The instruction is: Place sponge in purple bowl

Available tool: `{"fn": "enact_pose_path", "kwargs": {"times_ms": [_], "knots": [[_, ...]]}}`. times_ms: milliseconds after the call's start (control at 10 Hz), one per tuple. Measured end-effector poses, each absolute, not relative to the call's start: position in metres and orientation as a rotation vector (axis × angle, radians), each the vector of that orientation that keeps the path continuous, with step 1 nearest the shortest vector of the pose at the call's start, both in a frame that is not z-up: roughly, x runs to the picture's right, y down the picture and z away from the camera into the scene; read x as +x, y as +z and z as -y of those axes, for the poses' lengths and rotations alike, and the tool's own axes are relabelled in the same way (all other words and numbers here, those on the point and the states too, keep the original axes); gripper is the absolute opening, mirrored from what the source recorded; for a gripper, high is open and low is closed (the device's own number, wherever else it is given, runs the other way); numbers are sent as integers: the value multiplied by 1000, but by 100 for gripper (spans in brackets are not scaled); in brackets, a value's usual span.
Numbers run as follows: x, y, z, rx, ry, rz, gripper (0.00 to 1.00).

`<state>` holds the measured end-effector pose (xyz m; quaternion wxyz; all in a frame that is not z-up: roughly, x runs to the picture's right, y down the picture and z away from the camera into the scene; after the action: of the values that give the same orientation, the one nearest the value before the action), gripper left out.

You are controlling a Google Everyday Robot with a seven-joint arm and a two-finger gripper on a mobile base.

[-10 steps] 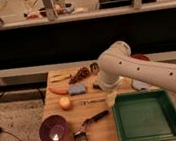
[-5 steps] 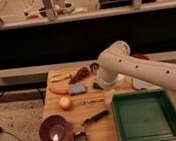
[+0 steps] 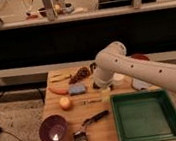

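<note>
Dim shelving and a dark rail are filling the background, while a light wooden tabletop (image 3: 103, 135) is carrying everything in front. Over the last second very little is changing: the bulky white arm (image 3: 131, 67) is only shifting slightly, and the small soft blue rectangular sponge (image 3: 77, 89) is still lying flat toward the back of the tabletop, untouched. The dark gripper (image 3: 97, 85) is hanging just beside the sponge's right end, mostly hidden under the arm, so I cannot tell whether its jaws are spread or pressed together. The untouched sponge suggests the grasp is not yet made and the task is barely starting. The round deep purple bowl (image 3: 53, 130) is waiting empty at the front left corner, well apart from the sponge. A round orange fruit (image 3: 65, 103) is sitting between the two, and a black-handled brush (image 3: 96, 118) is lying just right of the bowl, so the carry probably needs height. A green plastic tray (image 3: 146, 118) is occupying the right side.
</note>
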<state>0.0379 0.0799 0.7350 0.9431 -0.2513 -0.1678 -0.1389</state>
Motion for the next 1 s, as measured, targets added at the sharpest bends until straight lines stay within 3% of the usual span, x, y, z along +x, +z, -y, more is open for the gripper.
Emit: {"fn": "enact_pose_path", "kwargs": {"times_ms": [1000], "knots": [[2,774,-74,-520,-273,362,80]]}}
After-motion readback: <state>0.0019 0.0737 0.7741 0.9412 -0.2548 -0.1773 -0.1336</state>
